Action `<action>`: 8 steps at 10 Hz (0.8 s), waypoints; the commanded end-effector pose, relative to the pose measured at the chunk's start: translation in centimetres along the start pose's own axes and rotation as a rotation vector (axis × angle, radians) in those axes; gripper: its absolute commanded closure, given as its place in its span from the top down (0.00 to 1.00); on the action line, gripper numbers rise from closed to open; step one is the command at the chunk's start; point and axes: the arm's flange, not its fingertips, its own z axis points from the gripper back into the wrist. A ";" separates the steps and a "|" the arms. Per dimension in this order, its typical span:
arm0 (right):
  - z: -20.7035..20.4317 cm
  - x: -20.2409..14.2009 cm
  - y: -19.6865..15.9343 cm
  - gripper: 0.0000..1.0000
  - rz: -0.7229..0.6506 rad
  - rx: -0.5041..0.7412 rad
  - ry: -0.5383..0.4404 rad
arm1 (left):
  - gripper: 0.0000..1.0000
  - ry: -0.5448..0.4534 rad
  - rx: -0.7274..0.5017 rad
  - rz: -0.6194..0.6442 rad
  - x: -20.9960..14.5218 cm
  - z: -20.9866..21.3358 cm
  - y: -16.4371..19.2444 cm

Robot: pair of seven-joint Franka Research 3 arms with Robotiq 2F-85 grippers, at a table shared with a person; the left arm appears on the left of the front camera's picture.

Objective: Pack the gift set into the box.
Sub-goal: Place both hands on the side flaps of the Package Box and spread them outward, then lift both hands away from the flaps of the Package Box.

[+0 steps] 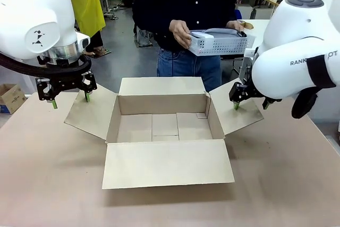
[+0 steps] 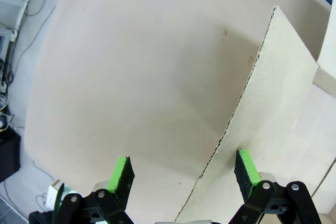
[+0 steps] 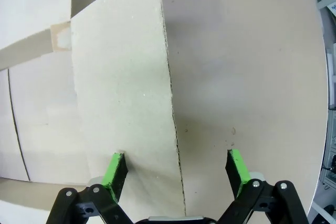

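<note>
The box (image 1: pixel 164 126) stands open in the middle of the table with all four flaps spread out and nothing inside. A person at the far side holds the gift set (image 1: pixel 220 40), a grey rounded item in a white slotted basket, in both hands above the far flap. My left gripper (image 1: pixel 70 100) is open over the outer edge of the left flap (image 2: pixel 278 103); the left wrist view shows that gripper (image 2: pixel 184 163) straddling the edge. My right gripper (image 1: pixel 249 103) is open over the right flap (image 3: pixel 121 87), where it (image 3: pixel 176 161) straddles the flap's edge.
The brown table (image 1: pixel 287 184) has free room in front of and beside the carton. A small printed cardboard box (image 1: pixel 10 97) sits on the floor past the table's left edge. The person stands close behind the far flap.
</note>
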 end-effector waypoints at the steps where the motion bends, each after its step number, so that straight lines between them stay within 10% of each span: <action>1: 0.3 0.3 0.0 1.00 -0.014 -0.024 -0.009 | 1.00 -0.012 0.016 0.009 0.1 0.1 0.1; 8: 0.3 0.3 0.0 1.00 -0.014 -0.024 -0.009 | 1.00 -0.012 0.016 0.009 0.1 0.1 0.1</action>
